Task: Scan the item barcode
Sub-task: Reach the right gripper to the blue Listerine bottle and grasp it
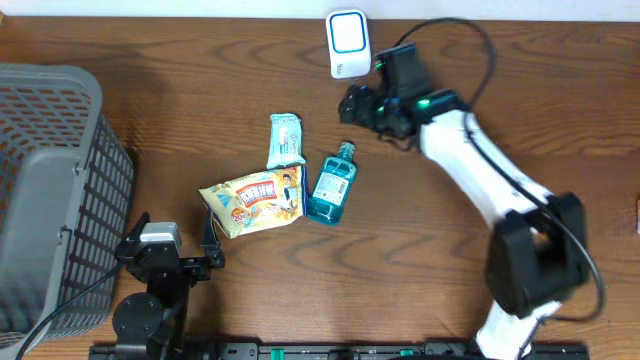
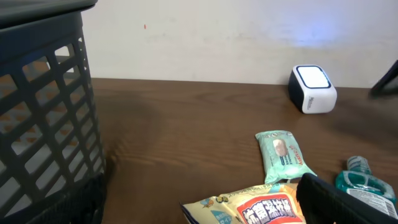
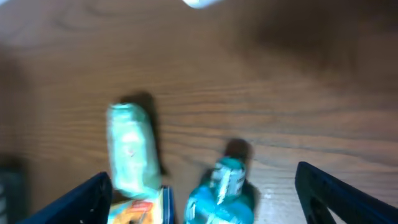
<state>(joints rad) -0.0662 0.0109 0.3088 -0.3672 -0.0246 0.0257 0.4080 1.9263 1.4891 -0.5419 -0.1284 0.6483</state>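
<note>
- My right end effector (image 3: 208, 193) hovers above the desk (image 1: 180, 120), fingers apart and empty; my left end effector (image 1: 172, 247) — also apart — sits near the basket (image 1: 50, 190).
- Probable item: the blue bottle (image 1: 331, 186), lying flat beside the snack bag (image 1: 255, 200), well apart from the scanner (image 1: 348, 43).
- Risk: the round bottle rolls when pinched, or its barcode faces away.
- Writing: white characters on the bag's red label — illegible.

Overhead top-down, left wrist low, right wrist steep, common blue bottle (image 1: 331, 186)
</note>
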